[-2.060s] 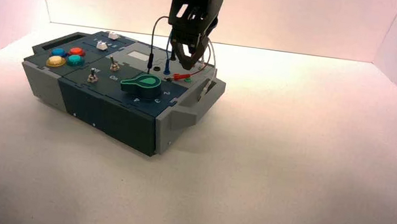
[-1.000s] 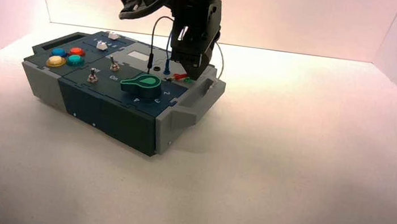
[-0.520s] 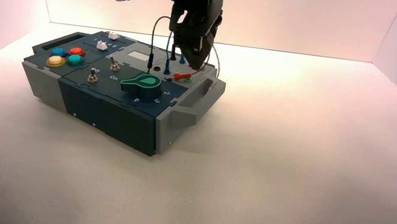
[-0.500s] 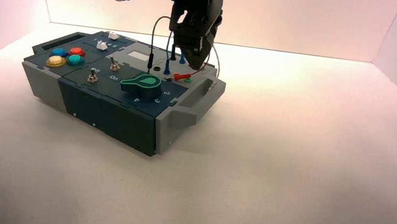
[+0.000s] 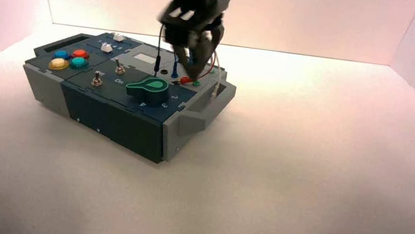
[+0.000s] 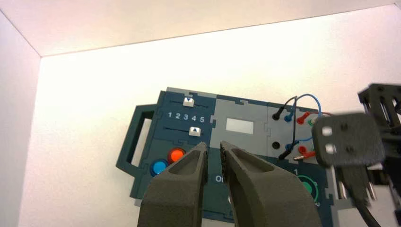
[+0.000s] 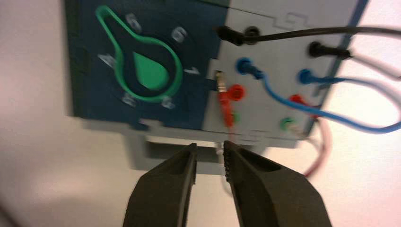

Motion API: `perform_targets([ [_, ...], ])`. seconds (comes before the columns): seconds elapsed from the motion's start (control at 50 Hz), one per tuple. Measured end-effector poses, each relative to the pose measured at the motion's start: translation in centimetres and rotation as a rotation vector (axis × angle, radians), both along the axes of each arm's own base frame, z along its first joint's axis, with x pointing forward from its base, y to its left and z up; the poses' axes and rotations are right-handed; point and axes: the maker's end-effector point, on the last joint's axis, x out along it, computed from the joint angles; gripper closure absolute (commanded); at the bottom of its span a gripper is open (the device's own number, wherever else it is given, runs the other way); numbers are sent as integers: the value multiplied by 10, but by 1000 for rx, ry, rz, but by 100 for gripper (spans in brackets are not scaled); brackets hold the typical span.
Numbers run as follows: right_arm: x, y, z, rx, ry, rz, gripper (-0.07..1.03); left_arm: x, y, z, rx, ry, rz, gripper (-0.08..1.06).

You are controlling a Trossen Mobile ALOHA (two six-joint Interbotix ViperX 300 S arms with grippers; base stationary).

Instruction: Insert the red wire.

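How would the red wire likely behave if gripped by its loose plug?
The red wire's lead looks thin and arched, so probably floppy. Its loose plug seems stiff and slim, so it may swivel. The socketed end might tug back.

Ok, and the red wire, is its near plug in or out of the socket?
Out: the plug lies flat beside the red socket, its metal tip showing.

On the box's dark panel, left of the small white display window, the digits "1 2 3 4 5" stand between two white-capped sliders; "1" is by the green knob.
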Motion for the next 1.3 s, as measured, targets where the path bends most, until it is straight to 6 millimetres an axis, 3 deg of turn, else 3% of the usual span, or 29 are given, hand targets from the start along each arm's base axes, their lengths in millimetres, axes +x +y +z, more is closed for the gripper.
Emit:
perform_targets([
  [0.08,-3,8,8,68,16,-94,51,0,0,0,-7,5,3,80],
  [0.12,-4,16,15,135,20,-174,38,-1,0,0,-9,6,7,80],
  [0.36,-13,23,1,262,82,-432,35,-1,0,0,-11,4,7,80],
  [0.5,-14,15,-12,281,88,-505,33,-1,0,0,-10,4,6,80],
  [0.64,-1,1,-18,295,74,-559,33,-1,0,0,-8,4,6,80],
  [1.06,19,-20,-13,321,51,-626,30,-1,0,0,-10,4,6,80],
  [1.3,17,-32,-16,309,53,-646,30,-1,0,0,-8,4,5,80],
])
